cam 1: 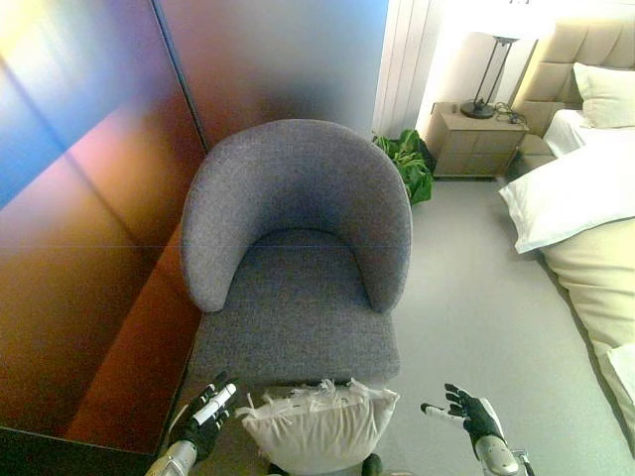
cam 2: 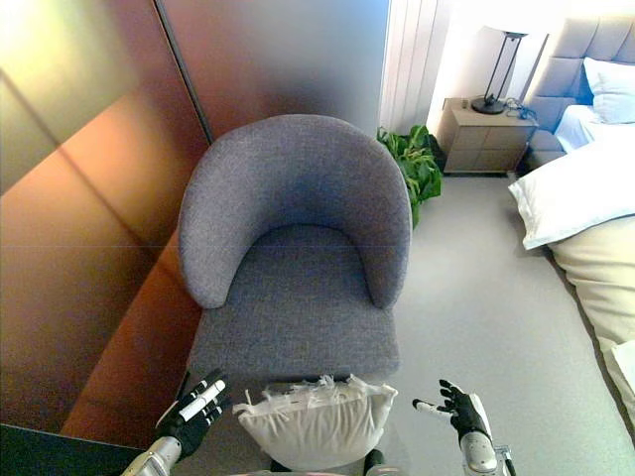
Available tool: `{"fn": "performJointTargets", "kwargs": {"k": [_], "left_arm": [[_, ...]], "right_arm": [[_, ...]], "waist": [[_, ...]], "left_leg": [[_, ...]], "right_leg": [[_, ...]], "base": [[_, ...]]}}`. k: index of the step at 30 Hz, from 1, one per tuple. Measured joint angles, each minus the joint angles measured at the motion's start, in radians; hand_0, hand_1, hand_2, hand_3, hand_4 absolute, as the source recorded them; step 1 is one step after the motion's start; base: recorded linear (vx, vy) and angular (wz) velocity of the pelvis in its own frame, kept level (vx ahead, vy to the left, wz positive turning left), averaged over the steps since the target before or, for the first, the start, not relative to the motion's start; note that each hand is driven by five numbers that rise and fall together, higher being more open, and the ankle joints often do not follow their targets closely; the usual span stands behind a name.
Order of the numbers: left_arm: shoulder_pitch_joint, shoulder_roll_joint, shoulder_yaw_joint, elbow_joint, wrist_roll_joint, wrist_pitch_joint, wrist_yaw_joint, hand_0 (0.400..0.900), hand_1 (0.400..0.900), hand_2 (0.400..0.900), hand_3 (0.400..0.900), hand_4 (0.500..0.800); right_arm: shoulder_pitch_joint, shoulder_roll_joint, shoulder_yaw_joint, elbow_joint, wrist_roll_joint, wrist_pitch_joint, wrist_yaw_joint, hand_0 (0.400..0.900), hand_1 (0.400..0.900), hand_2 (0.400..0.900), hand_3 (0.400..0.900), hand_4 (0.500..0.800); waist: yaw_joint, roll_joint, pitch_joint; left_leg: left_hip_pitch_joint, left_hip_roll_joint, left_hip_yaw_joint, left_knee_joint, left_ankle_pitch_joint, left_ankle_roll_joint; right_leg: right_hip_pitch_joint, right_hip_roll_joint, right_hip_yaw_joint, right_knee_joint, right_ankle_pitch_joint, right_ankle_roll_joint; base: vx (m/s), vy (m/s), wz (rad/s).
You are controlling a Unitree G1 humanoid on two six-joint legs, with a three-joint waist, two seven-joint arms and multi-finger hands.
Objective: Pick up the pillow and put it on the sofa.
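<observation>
A cream pillow (cam 1: pixel 319 423) with a fringed top edge sits low in front of the grey tub armchair (cam 1: pixel 298 268), just before its seat's front edge. My left hand (cam 1: pixel 205 415) is open at the pillow's left side, its fingers straight and close to the pillow's corner. Out to the pillow's right my right hand (cam 1: pixel 464 414) is also open, fingers spread, with a gap between it and the pillow. The chair's seat (cam 2: pixel 294 302) holds nothing.
A dark glossy wall (cam 1: pixel 89 218) runs along the left of the chair. A green plant (cam 1: pixel 407 164) and a wooden nightstand (cam 1: pixel 474 141) with a lamp stand behind. A bed (cam 1: pixel 585 208) with white bedding fills the right side. Grey carpet (cam 1: pixel 476 297) lies between.
</observation>
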Motion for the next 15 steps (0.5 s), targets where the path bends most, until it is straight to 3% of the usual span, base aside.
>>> {"fn": "performJointTargets", "kwargs": {"k": [15], "left_arm": [[0.003,-0.001,0.001,0.001,0.003,0.012,0.011,0.900,0.900,0.900,0.900,0.800]], "right_arm": [[0.020,-0.002,-0.016,0.000,-0.004,0.000,0.000,0.900,0.900,0.900,0.900,0.800]], "waist": [[0.000,0.016,-0.017]], "left_leg": [[-0.001,0.000,0.001,0.000,0.000,0.000]], "right_leg": [[-0.001,0.000,0.000,0.000,0.000,0.000]], "base": [[0.00,0.000,0.00]]}}
